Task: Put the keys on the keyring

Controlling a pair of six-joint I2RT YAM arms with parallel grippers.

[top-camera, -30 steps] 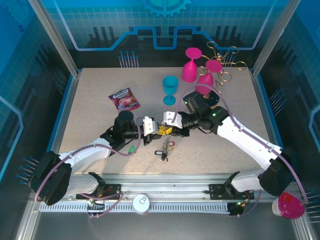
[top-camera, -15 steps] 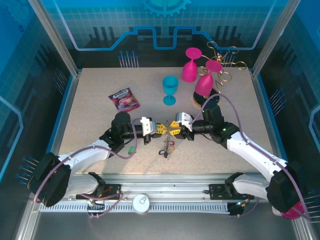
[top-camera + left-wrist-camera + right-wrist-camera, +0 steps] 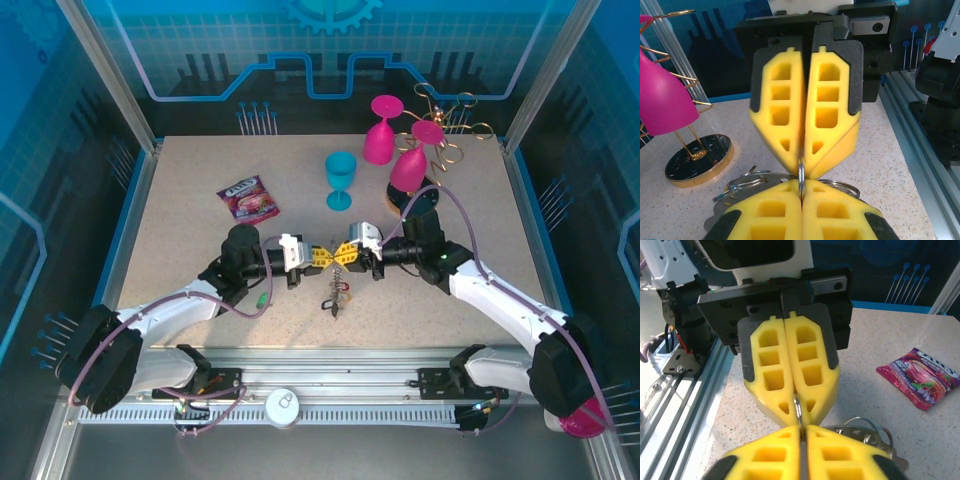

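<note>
My left gripper (image 3: 322,257) and right gripper (image 3: 345,255) meet tip to tip above the table's front middle. Both are shut on the same thin metal keyring (image 3: 801,176), which stands edge-on between the yellow pads. In the left wrist view my left gripper (image 3: 801,189) is at the bottom and the right gripper (image 3: 803,161) faces it. In the right wrist view my right gripper (image 3: 801,434) faces the left gripper (image 3: 796,410). More metal rings and a perforated plate (image 3: 740,182) hang below. A bunch of keys (image 3: 336,290) dangles down to the table. A green key (image 3: 262,298) lies beside the left arm.
A snack packet (image 3: 248,198) lies at the back left. A blue goblet (image 3: 340,178) stands behind the grippers. Pink glasses (image 3: 380,135) hang on a gold wire rack (image 3: 452,122), and a round black base (image 3: 699,159) sits at the back right.
The right gripper has closed on the keyring and moved up against the left gripper's tips. The left gripper stayed shut in place.
</note>
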